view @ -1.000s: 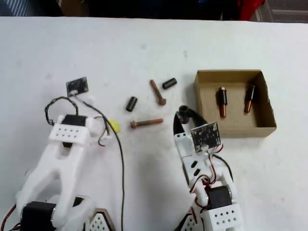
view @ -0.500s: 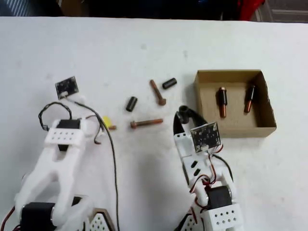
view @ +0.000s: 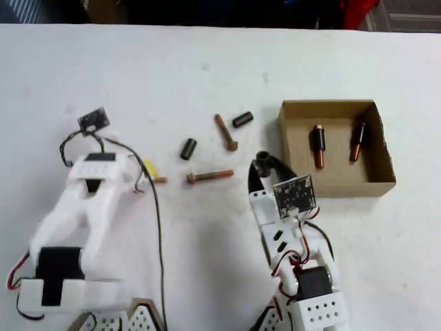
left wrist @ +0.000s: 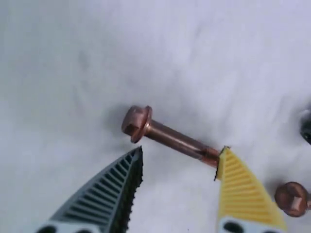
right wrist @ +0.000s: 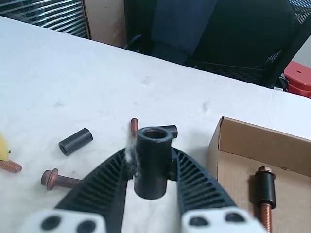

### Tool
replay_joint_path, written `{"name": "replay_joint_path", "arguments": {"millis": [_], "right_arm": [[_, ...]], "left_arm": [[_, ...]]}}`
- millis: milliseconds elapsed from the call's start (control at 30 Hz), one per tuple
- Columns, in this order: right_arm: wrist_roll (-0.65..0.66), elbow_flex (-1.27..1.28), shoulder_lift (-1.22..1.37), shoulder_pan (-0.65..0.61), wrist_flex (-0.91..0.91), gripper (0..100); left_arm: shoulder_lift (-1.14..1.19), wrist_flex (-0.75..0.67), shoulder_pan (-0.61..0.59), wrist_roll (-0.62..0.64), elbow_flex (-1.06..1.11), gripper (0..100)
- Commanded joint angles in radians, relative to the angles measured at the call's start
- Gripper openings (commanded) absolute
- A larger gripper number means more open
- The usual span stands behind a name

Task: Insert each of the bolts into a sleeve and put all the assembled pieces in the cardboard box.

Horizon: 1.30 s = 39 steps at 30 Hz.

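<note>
My left gripper (left wrist: 181, 154) is open low over the table, with a copper bolt (left wrist: 167, 137) lying between its grey and yellow fingers; the bolt's thin end touches the yellow finger (left wrist: 240, 187). From above, that gripper (view: 147, 174) hides most of this bolt (view: 160, 180). My right gripper (right wrist: 151, 167) is shut on an upright black sleeve (right wrist: 153, 158), just left of the cardboard box (view: 335, 181). Two more bolts (view: 210, 176) (view: 226, 132) and two loose sleeves (view: 188, 148) (view: 242, 119) lie between the arms. The box holds two assembled pieces (view: 318, 145) (view: 357, 141).
The left arm's black cable (view: 158, 227) trails across the table toward the front edge. A dark chair (right wrist: 204, 34) stands beyond the table's far edge. Open white table surface (view: 172, 62) stretches behind the parts.
The left arm has swung left and lowered, uncovering a bolt's end beside its yellow finger. The right arm has stayed still with the sleeve.
</note>
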Motion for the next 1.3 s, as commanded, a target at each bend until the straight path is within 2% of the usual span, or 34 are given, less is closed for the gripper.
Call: {"name": "replay_joint_path", "arguments": {"millis": [0,267,533,1000,1100,1267], "right_arm": [[-0.003,0.009,-0.016,-0.001,0.004,1.9],[-0.003,0.009,-0.016,-0.001,0.004,2.0],[-0.003,0.009,-0.015,-0.001,0.004,2.0],[-0.003,0.009,-0.012,-0.001,0.004,2.0],[-0.003,0.009,-0.012,-0.001,0.004,2.0],[-0.003,0.009,-0.010,-0.001,0.004,2.0]], "left_arm": [[0.021,-0.028,-0.016,0.011,-0.048,26],[0.042,-0.095,-0.018,0.011,-0.052,26],[0.047,-0.101,-0.059,0.006,-0.115,26],[0.051,-0.101,-0.053,0.005,-0.118,26],[0.113,-0.098,-0.053,0.005,-0.150,25],[0.251,-0.020,-0.053,0.003,-0.301,15]]}}
